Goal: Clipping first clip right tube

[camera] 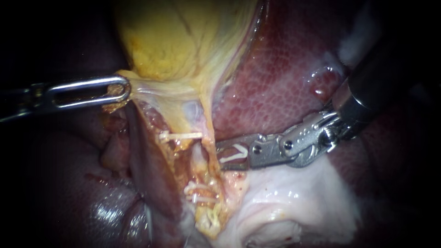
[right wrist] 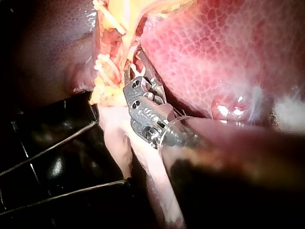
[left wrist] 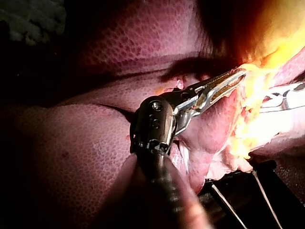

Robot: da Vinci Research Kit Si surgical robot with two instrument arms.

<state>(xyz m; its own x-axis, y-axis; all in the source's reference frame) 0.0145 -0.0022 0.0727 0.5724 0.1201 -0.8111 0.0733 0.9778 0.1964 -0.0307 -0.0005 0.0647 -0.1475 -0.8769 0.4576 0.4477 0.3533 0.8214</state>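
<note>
Firstly, left instrument (camera: 125, 90): a slender steel shaft ending in slotted, loop-shaped jaws, coming in level from the left.
Left jaws: closed together on the pale lower edge of the bulging yellow gallbladder (camera: 174, 36), which is stretched taut toward that side.
Right instrument (camera: 219, 156): a dark shaft with a hinged silver tip, slanting down from the upper right.
Right jaws: standing partly apart, both bearing on a curved white plastic clip (camera: 234, 154) seated between them.
Right tube (camera: 209, 133): a thin, pale yellow strand running down from the gallbladder. The clip-bearing tips touch its right side; whether it lies inside the clip's mouth I cannot tell.
Straight white clip (camera: 180, 136): lies crosswise on the tissue just left of the right tube.
Lower white clips (camera: 200, 194): clustered further down the same strands.
Liver (camera: 285, 69): mottled dark red and glistening, behind and on both sides.
Whitish soft tissue (camera: 298, 197): a pale flap under the right instrument.
</note>
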